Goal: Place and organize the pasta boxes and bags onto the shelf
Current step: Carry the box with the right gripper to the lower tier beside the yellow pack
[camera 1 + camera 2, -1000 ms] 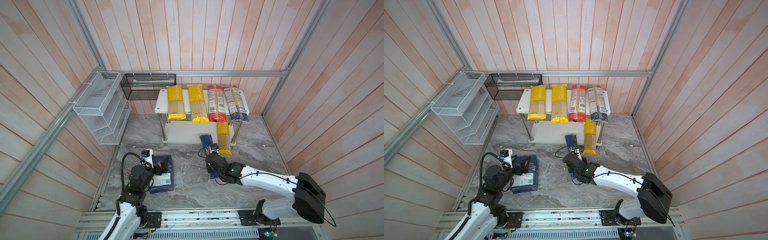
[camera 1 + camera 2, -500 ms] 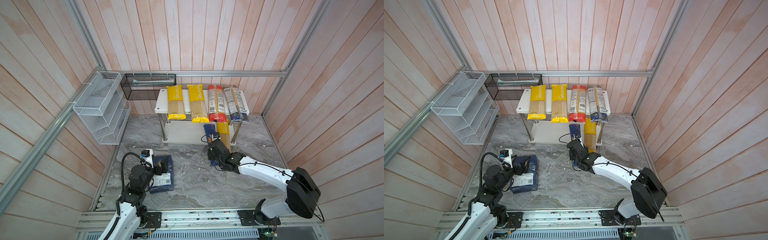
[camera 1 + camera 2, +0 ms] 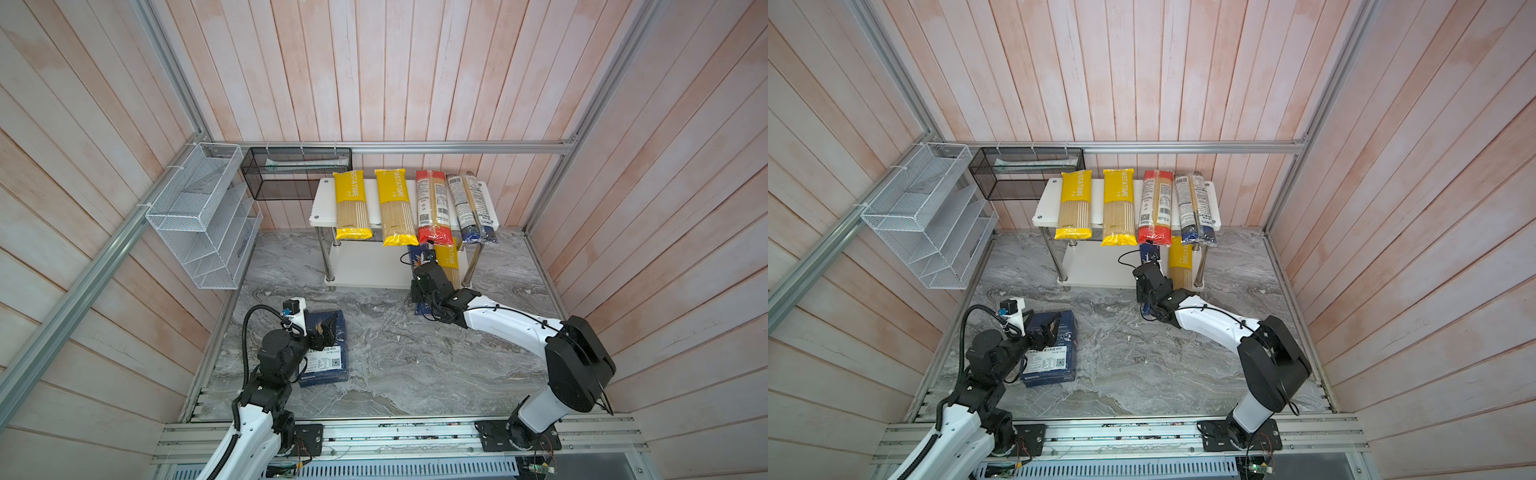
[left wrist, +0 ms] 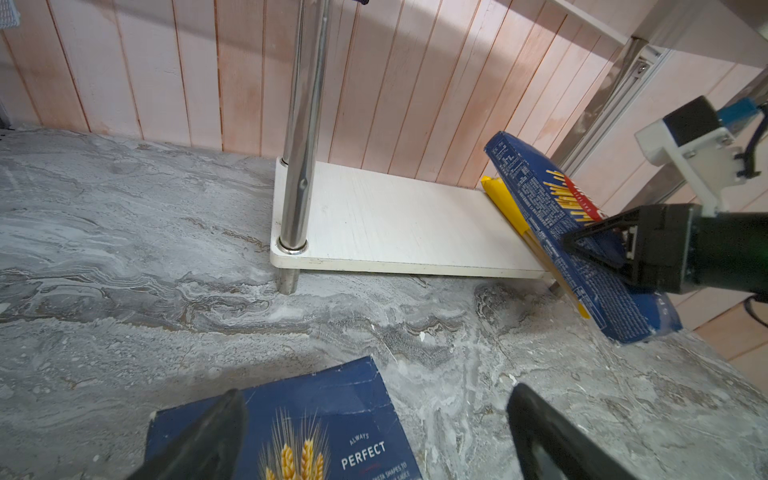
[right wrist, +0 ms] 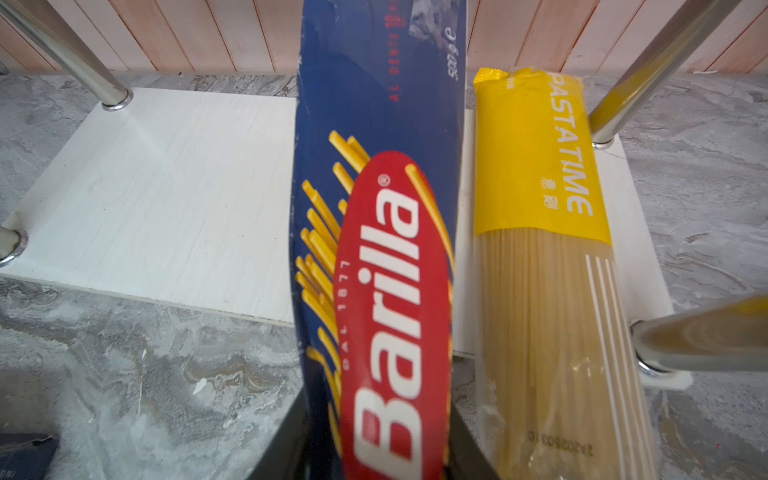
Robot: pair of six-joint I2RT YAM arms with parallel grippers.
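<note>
My right gripper (image 3: 424,279) (image 5: 376,453) is shut on the long narrow Barilla pasta box (image 3: 417,254) (image 5: 374,166). The box is tilted, its far end raised over the shelf's lower board (image 5: 166,187) and its near end low by the floor (image 4: 623,320). It lies beside a yellow PASTATIME bag (image 5: 540,208) on that board. Two yellow bags (image 3: 351,208), a red-ended bag (image 3: 432,208) and a blue-ended bag (image 3: 473,208) lie on the top board (image 3: 322,208). My left gripper (image 3: 326,328) (image 4: 376,399) hovers open over the wide flat pasta box (image 3: 328,361) (image 4: 332,415) on the floor.
A white wire-mesh rack (image 3: 203,216) hangs on the left wall and a black mesh basket (image 3: 295,172) on the back wall. Chrome shelf legs (image 4: 301,124) (image 5: 648,62) flank the lower board. Marble floor (image 3: 415,365) lies between the arms.
My right gripper has carried the narrow box toward the shelf, its far end now over the lower board beside the yellow bag. The left arm has stayed still.
</note>
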